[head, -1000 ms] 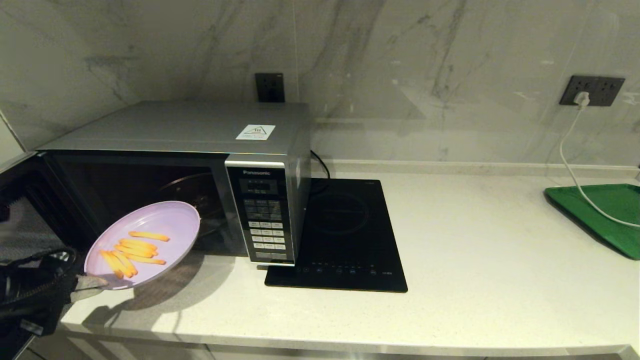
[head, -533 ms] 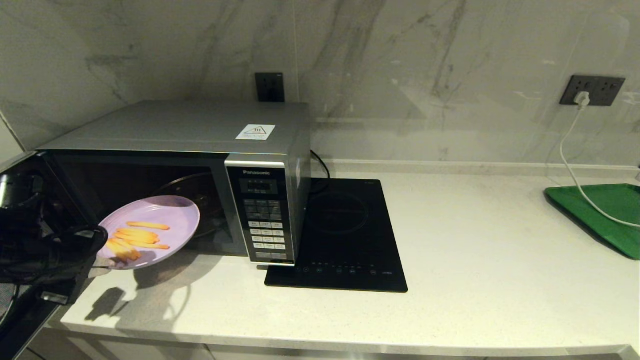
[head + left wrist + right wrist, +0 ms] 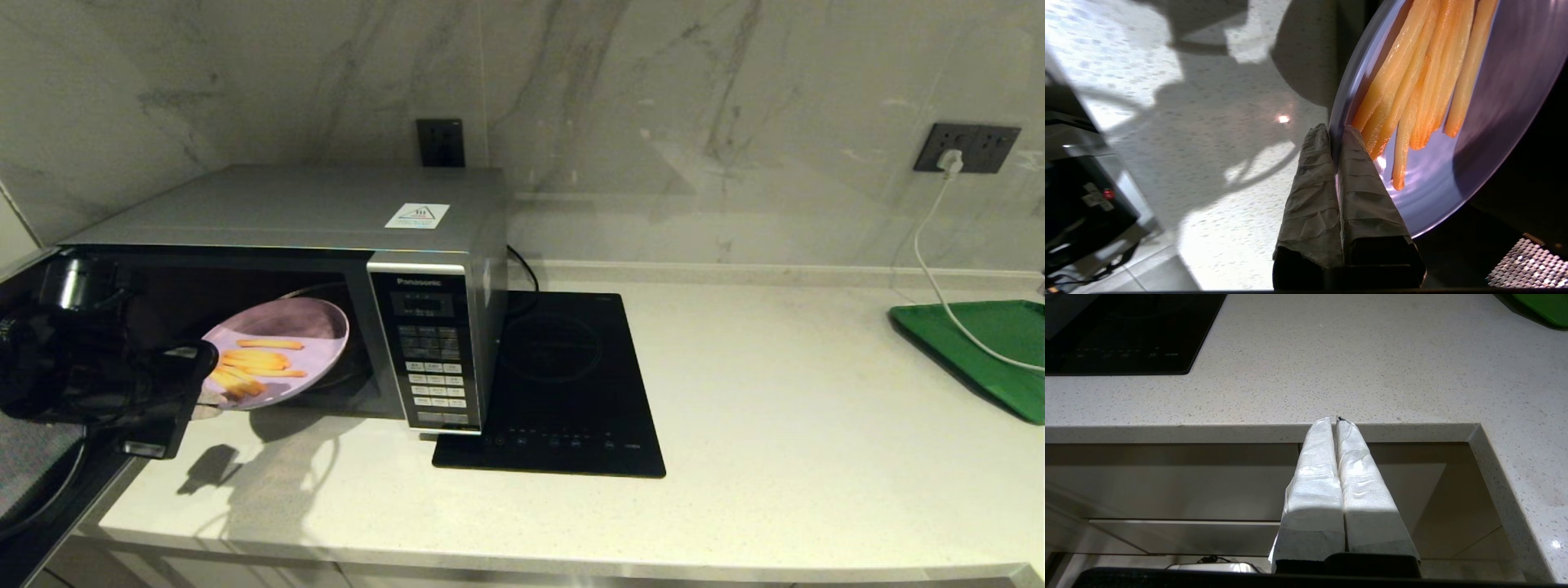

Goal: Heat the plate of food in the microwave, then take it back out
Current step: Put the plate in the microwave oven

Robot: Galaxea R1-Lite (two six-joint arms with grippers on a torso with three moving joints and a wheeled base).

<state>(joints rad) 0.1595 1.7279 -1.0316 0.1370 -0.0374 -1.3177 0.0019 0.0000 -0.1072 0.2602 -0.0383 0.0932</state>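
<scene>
Plate of food (image 3: pixel 282 347): round, pale lilac, carrying thin orange-yellow fries (image 3: pixel 1421 85); was held tilted at the mouth of the microwave (image 3: pixel 326 245), partly inside the open cavity, above the front of the turntable.

Microwave: silver-grey, button panel (image 3: pixel 430 351) on its right side, white triangle sticker (image 3: pixel 417 216) on top; stood at the left end of the pale speckled surface (image 3: pixel 775 457).

Left gripper (image 3: pixel 1337 141): was at the plate's near rim, jaws clamped on that rim, one finger on each face.

Right gripper (image 3: pixel 1336 421): was parked off the front edge of the surface, jaws pressed together, holding nothing.

Induction hob (image 3: pixel 555 384): flat, black, just right of the microwave.

Green tray (image 3: pixel 980 351): was at the far right, a white cable (image 3: pixel 939 269) lying across it.
</scene>
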